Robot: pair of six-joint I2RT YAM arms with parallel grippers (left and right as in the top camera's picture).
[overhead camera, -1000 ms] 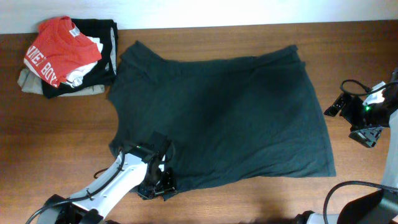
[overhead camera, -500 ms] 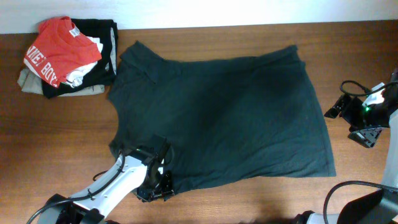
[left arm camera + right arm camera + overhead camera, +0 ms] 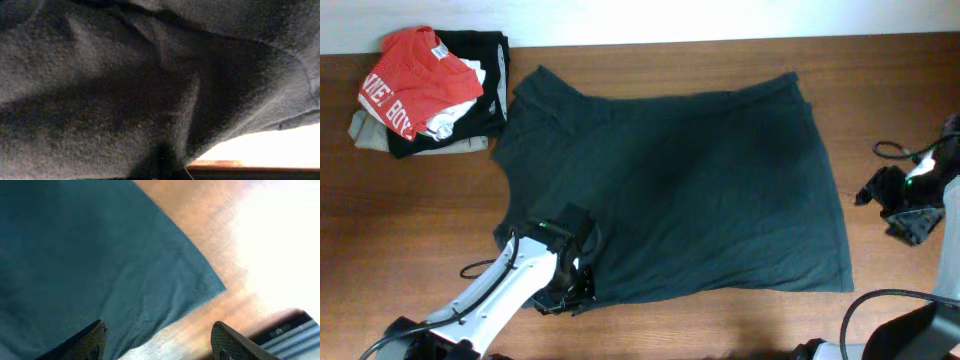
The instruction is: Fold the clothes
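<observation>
Shirt [image 3: 680, 190] is lying spread on the counter [image 3: 420, 230]. I'm working the left gripper [image 3: 570, 288] at its lower-left corner; cloth is filling that view, and the gripper is shut on it. Right gripper [image 3: 157, 335] is hanging spread beside the right corner. By my judgement, the first fold is waiting on firm corner pinches.

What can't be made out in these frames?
1. Just how the left gripper holds the cloth: in the overhead view its own arm covers the fingertips, and the left wrist view is filled by the shirt.
2. The underside of the shirt: hidden against the table in all views.
3. Lettering on the red shirt: in the overhead view it is folded and too small to read whole.
</observation>
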